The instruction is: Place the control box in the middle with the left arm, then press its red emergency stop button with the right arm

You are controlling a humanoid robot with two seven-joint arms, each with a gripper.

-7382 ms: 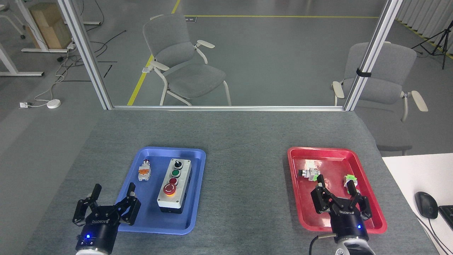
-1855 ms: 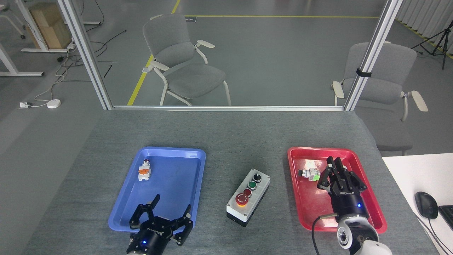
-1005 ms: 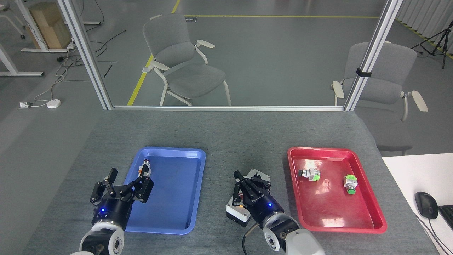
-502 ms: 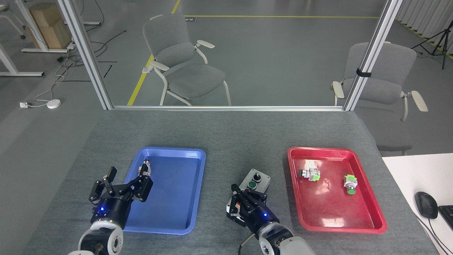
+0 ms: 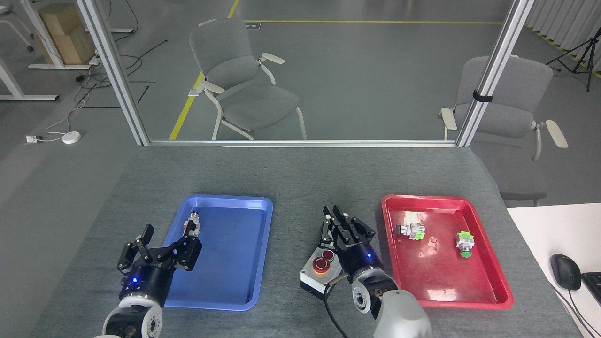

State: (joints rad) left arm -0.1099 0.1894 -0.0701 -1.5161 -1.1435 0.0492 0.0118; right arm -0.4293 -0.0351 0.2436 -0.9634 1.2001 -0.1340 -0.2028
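The control box (image 5: 313, 278), light grey on a black base, lies at an angle on the grey cloth between the two trays. Its red emergency stop button (image 5: 320, 264) shows at the near end, with the smaller red button (image 5: 328, 255) just beyond it. My right gripper (image 5: 339, 224) hovers over the box's far end with its fingers drawn together, hiding the green button and the knob. It holds nothing. My left gripper (image 5: 162, 245) stands open and empty at the blue tray's near-left edge, well apart from the box.
The blue tray (image 5: 235, 281) holds one small push-button part (image 5: 191, 225). The red tray (image 5: 469, 291) holds two loose parts (image 5: 410, 230) (image 5: 465, 245). A white desk with a mouse (image 5: 565, 271) is at the right. Metal frame posts and chairs stand beyond the table.
My right gripper has drawn back from over the red mushroom button to the box's far end, uncovering the button and hiding the green button and knob. The left arm has barely moved.
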